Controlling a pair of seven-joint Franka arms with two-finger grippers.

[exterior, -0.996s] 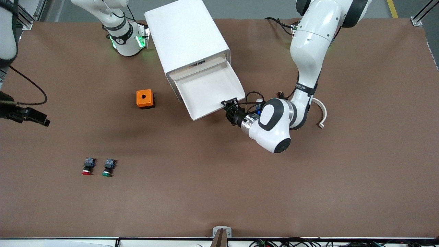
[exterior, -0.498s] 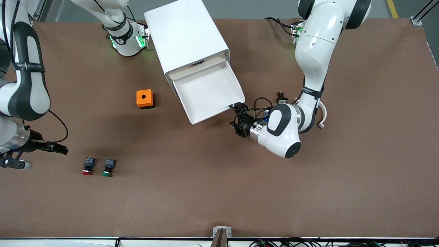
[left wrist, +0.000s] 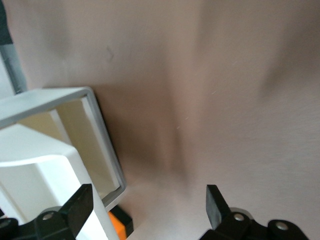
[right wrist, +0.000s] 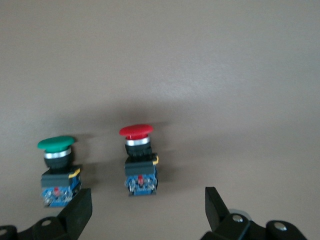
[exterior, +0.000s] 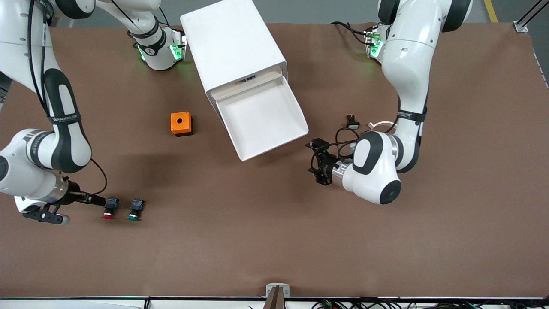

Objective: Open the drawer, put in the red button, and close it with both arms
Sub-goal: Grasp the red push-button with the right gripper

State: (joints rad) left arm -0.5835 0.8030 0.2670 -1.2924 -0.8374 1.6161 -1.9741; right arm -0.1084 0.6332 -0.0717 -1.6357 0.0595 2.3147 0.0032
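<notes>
The drawer (exterior: pixel 261 122) stands pulled out of the cabinet (exterior: pixel 233 45) and holds nothing. The red button (exterior: pixel 110 207) lies on the bench (exterior: pixel 274 240), well nearer the camera than the drawer and toward the right arm's end, touching or just beside the green button (exterior: pixel 135 209). The right gripper (exterior: pixel 92 199) is still above the bench, coming down toward the red button, jaws spread wide and empty. The left gripper (exterior: pixel 318 162) hangs near the drawer's open corner, jaws also spread and empty; that arm is drawing away from the drawer. To grasp well, I judge the right jaws should straddle only the black body, clear of the green button, then close squarely so the cap does not roll.
</notes>
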